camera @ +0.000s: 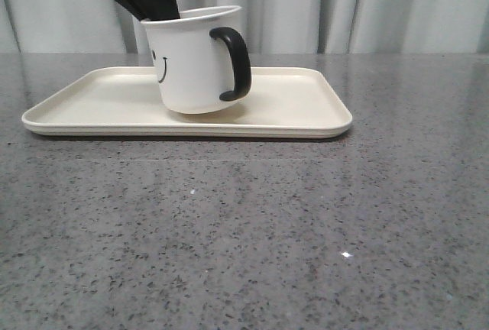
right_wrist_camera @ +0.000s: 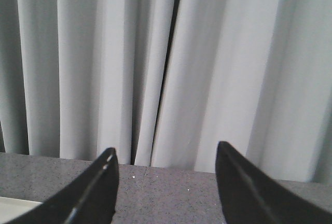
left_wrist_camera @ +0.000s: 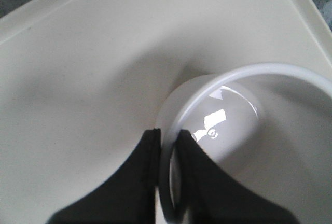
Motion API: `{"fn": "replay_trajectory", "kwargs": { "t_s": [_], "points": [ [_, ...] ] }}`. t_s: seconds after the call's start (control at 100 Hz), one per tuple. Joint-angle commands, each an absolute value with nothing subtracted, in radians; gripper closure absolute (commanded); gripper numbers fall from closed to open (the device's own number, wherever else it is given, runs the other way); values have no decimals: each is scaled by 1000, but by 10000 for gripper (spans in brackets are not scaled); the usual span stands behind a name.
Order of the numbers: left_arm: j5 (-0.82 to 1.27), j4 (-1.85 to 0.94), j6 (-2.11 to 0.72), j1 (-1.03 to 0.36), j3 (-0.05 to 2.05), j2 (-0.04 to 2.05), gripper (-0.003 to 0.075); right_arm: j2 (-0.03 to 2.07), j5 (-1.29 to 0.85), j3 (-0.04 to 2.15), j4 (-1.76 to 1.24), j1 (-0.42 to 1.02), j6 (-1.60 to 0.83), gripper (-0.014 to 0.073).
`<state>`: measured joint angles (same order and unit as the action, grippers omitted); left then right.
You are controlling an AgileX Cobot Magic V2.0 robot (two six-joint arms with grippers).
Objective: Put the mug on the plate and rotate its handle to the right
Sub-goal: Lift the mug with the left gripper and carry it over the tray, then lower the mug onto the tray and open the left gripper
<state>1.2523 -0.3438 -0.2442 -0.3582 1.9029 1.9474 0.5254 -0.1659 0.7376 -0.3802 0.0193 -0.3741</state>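
1. The mug (camera: 197, 63) is on the plate (camera: 92, 108), near its middle, tilted so that its top leans left and its base sits unevenly; whether the whole base touches the plate cannot be told.
2. The handle (camera: 235, 63) points right in the front view, and the smiley face shows on the mug's left side.
3. The left gripper (camera: 149, 1) comes down from above at the mug's far-left rim. In the left wrist view its two dark fingers (left_wrist_camera: 199, 182) are clenched on the white rim, one inside the mug and one outside, so it is grasping the mug by its wall.
4. The plate lies on the grey speckled counter (camera: 244, 238), toward the far side, its long edge running left to right.
5. The right gripper (right_wrist_camera: 166, 187) is released, its fingers spread wide with nothing between them. It faces the grey curtain (right_wrist_camera: 166, 63) beyond the counter's far edge, well apart from the mug.
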Motion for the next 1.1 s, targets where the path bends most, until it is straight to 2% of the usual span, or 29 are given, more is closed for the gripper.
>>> {"fn": "replay_trajectory", "kwargs": {
  "t_s": [0.0,0.63,0.73,0.99,1.09],
  "points": [
    [1237,-381,-236,-368,1936,1895,740,536,-97,770,-375,15,-383,169],
    [1264,-375,-236,-368,1936,1895,734,536,-98,770,-375,15,-383,169],
    [1264,-375,-234,-368,1936,1895,690,536,-98,770,-375,15,-383,169],
    [1264,-375,-230,-368,1936,1895,505,536,-98,770,-375,15,-383,169],
    [1264,-375,-226,-368,1936,1895,466,536,-98,770,-375,15,-383,169]
  ]
}}
